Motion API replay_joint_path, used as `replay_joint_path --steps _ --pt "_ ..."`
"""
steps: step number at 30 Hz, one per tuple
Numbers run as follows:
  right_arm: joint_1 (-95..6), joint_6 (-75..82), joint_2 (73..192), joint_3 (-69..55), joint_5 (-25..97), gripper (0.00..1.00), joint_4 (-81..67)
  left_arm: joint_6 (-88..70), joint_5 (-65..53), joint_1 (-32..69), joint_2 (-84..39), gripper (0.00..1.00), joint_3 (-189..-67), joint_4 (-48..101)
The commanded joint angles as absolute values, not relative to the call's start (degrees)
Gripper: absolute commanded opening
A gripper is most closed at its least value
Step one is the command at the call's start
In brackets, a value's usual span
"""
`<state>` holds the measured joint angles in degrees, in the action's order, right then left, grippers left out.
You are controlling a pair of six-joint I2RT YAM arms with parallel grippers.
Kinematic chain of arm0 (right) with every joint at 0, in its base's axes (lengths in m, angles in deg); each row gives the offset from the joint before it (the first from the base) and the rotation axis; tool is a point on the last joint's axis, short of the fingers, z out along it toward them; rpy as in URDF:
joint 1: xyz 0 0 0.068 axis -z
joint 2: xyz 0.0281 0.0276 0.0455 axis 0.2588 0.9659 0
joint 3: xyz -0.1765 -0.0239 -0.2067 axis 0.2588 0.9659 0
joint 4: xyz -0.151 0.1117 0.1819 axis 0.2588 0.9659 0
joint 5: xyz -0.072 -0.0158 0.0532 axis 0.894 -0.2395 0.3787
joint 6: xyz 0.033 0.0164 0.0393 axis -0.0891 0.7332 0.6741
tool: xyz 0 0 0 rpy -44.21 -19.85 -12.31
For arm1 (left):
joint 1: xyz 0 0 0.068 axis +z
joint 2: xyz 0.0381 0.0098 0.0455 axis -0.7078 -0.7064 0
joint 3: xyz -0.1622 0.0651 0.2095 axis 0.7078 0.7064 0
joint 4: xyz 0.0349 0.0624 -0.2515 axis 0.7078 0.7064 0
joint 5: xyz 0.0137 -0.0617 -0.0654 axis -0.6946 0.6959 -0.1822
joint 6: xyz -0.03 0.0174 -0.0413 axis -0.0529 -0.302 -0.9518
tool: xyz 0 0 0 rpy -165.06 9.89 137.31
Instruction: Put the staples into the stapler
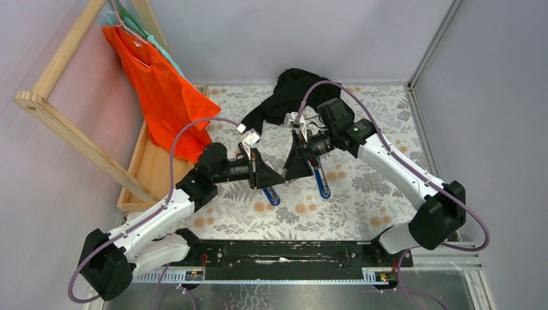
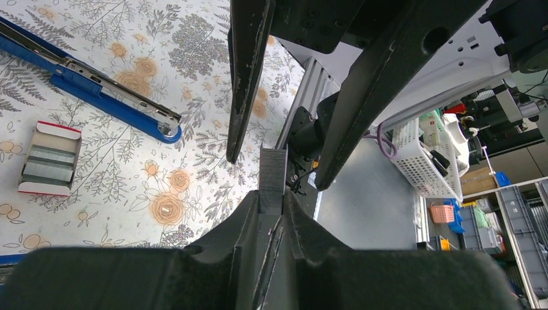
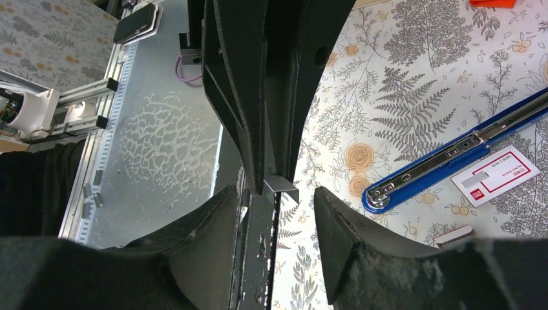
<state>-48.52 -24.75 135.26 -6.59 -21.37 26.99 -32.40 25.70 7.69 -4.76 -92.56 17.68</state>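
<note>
1. the left gripper (image 2: 273, 201) is seen closed narrowly on a thin grey ribbed metal strip of staples (image 2: 272, 169), which is held in the air between the two arms.
2. the right gripper (image 3: 274, 199) is set around the same strip with its jaws apart; a gap is seen on one side.
3. the strip could be bent, snapped or dropped if it is released before a firm second grip is made, or if it is pinched askew.
4. the long blue-and-silver stapler (image 2: 97, 97) lies opened on the floral tablecloth (image 2: 194, 58) and is cut off by the frame; whether its channel is loaded cannot be told.
5. the white-and-red cardboard tray of spare strips (image 2: 48, 158) lies near the stapler.
6. from above, the strip is hidden by both grippers.
</note>
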Motion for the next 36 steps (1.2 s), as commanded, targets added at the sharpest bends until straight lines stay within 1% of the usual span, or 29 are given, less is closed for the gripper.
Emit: replay_joint_path --steps 1,6,10,17,19,21,24,26,29,32,36 --pt "-49.4 -26.1 135.6 -9.7 -23.3 0.54 27.4 -32.0 27.7 7.5 -5.0 0.19 -93.9 15.8" --pt "-49.5 -26.4 135.7 -9.7 -23.6 0.51 27.8 -32.1 27.9 7.4 -4.9 0.19 -93.7 15.7" --pt "-49.6 -26.5 135.7 -9.9 -23.6 0.45 28.1 -32.1 28.0 7.5 -4.9 0.19 -93.6 15.8" --pt "-49.8 -27.0 135.5 -9.7 -23.5 0.27 28.8 -32.0 28.0 7.4 -5.1 0.19 -93.6 15.8" --pt "-49.9 -27.0 135.3 -9.6 -23.2 0.20 28.9 -31.7 27.7 7.4 -5.0 0.19 -93.7 16.2" --pt "-49.8 -26.9 135.1 -9.4 -23.0 0.17 28.8 -31.3 27.4 7.4 -5.0 0.20 -93.6 16.8" --pt "-49.9 -25.6 134.4 -8.5 -22.2 0.15 27.4 -30.7 26.0 7.4 -4.4 0.27 -93.5 18.2" --pt "-50.2 -23.7 133.7 -7.3 -21.3 0.12 25.4 -29.7 23.4 7.4 -3.7 0.35 -93.5 20.4" --pt "-50.6 -20.2 132.2 -5.1 -18.7 0.09 21.0 -28.2 19.4 7.4 -1.9 0.43 -93.4 24.6" --pt "-51.2 -16.1 130.4 -2.5 -14.7 0.09 15.9 -27.6 13.6 7.4 0.9 0.57 -93.1 28.6" --pt "-52.8 -11.0 128.6 1.1 -8.6 0.09 9.8 -28.4 2.3 7.4 5.7 0.71 -92.3 33.8"
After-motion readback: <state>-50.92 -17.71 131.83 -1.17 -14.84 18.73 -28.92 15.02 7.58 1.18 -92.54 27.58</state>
